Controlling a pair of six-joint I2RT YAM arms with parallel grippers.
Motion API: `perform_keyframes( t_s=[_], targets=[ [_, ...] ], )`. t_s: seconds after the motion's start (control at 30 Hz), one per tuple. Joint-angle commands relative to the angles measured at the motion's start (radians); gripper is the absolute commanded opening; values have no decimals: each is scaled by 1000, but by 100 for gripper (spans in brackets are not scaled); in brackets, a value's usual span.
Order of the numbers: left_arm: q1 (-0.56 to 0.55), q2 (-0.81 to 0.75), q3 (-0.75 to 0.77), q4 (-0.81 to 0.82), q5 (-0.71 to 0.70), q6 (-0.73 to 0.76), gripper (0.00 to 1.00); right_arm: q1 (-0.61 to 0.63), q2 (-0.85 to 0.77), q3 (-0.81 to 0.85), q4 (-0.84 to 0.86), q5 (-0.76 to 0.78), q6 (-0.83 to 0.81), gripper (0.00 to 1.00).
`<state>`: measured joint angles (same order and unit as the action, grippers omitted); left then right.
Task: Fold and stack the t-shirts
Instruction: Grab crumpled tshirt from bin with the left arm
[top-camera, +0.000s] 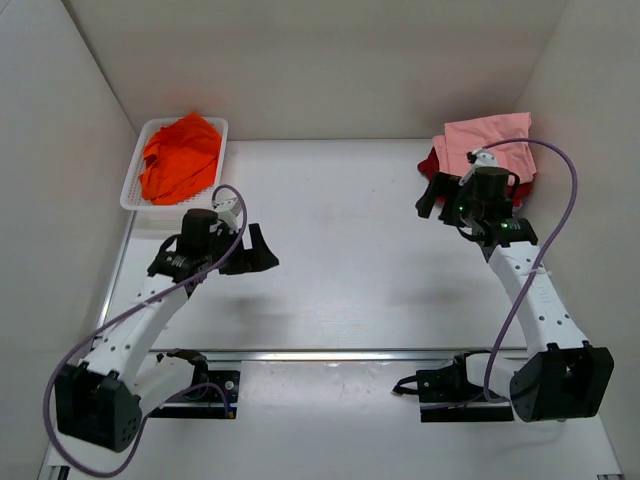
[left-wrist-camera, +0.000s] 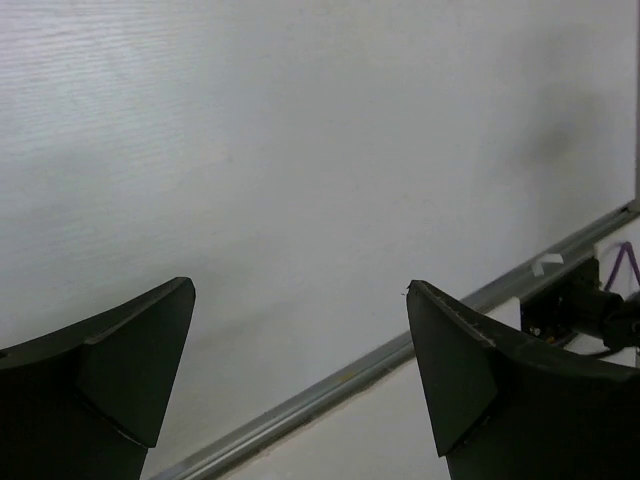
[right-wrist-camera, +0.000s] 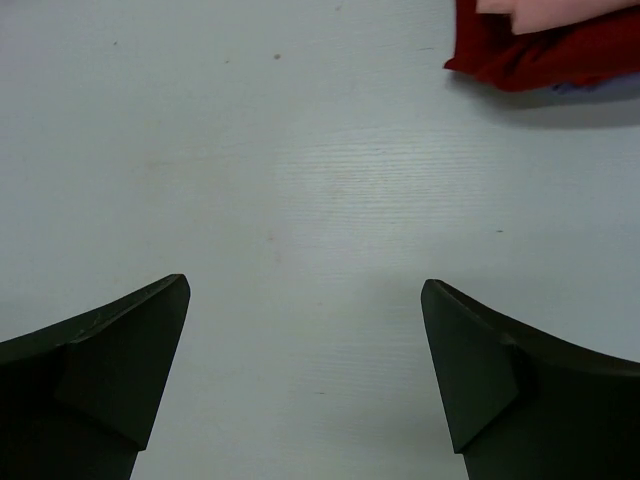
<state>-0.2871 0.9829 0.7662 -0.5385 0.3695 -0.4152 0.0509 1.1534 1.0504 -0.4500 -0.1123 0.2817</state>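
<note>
I hold my left gripper (left-wrist-camera: 300, 288) and right gripper (right-wrist-camera: 305, 283) raised, elbows bent (both jaws spread wide).

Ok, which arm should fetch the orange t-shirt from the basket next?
Left, probably. The left fingers hang open near the basket holding the orange t-shirt. The right fingers, also open, are across the table beside the pink t-shirt lying on the dark red t-shirt.
</note>
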Motion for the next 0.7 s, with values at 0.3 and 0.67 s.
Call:
perform_keyframes(
  t_s=[0.3,0.67],
  targets=[
    [200,308,477,134,-67,179,98,110,49,39,16,0,28,99],
    [428,1026,1238,25,-262,84,61,89,227,160,86,-95,20,99]
  ],
)
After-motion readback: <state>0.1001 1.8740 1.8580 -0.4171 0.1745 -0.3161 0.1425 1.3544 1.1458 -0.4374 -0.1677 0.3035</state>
